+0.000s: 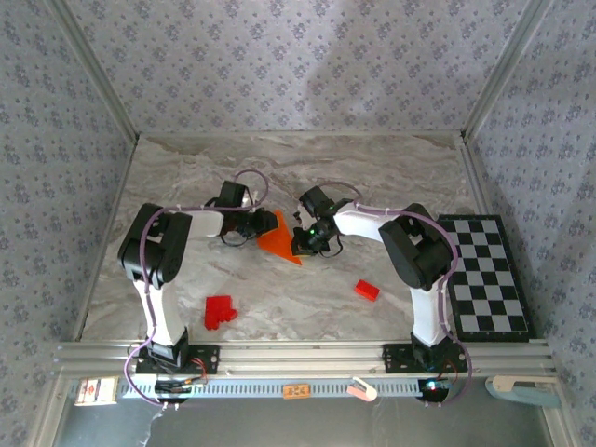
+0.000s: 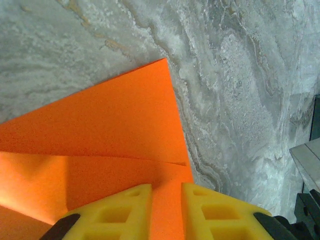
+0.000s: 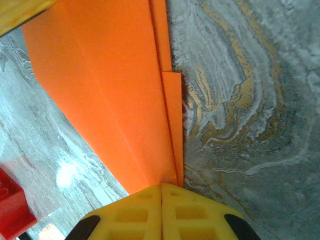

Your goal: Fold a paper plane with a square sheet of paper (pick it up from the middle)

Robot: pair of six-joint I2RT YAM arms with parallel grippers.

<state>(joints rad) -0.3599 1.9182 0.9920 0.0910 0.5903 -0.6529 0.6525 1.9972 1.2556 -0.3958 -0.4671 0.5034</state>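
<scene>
Pinching the sheet of paper (image 1: 277, 239) at its 3 o'clock edge, the right end effector (image 1: 303, 242) has its yellow fingers pressed flat together. In the right wrist view the orange layers (image 3: 110, 85) run straight into the seam of the right end effector (image 3: 161, 212), with a long crease up the middle and narrow folded strips stacked along the 3 o'clock side. The paper sits near the centre of the marble-patterned bench (image 1: 372, 177), folded to a triangle whose sharpest corner points toward 5 o'clock.

The left end effector (image 1: 253, 228) meets the paper from 9 o'clock. In the left wrist view its fingers (image 2: 120, 212) stand slightly apart — a narrow gap with orange showing through it — and the folded sheet (image 2: 110, 125) spreads away toward 12 o'clock, one layer overlapping another. Whether those fingers actually press the paper I cannot tell.

A pair of red blocks (image 1: 220, 312) lies at 7 o'clock from the paper, and a single red block (image 1: 367, 290) at 4 o'clock — both well apart from it. A chequered board (image 1: 484, 279) rests at the bench's 3 o'clock edge.
</scene>
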